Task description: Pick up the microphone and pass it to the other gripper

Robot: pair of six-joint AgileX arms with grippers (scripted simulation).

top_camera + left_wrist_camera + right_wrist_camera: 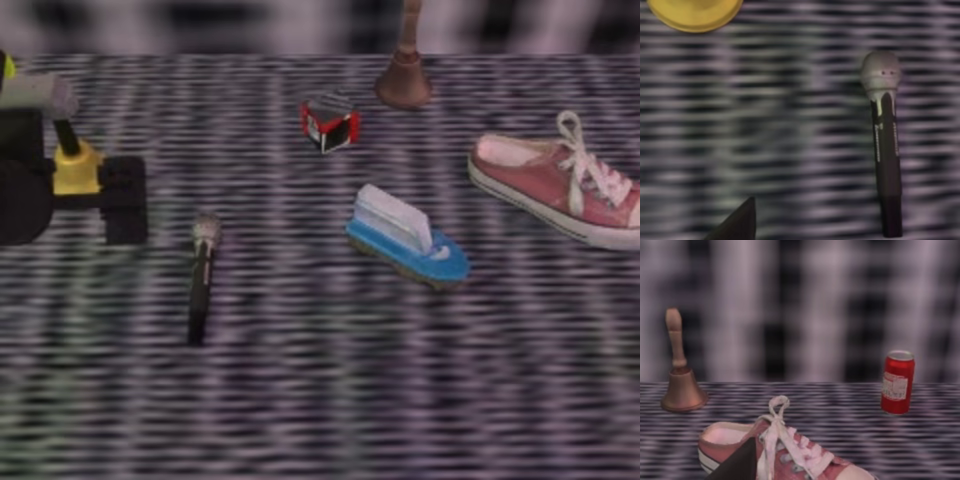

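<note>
Microphone, slim black handle with silver-grey mesh head [202, 277], flat on striped table [320, 400], left of blue brush [408, 240], untouched. Left gripper [122, 200] beside it, left of head; finger spacing unclear. Right gripper: one dark fingertip [742, 462] by red sneaker [805, 455]; spacing unclear.

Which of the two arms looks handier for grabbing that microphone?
Left, I'd judge. The left gripper sits at the table's left beside the microphone, which shows in its wrist view. The right wrist view shows only the shoe, bell and can.
</note>
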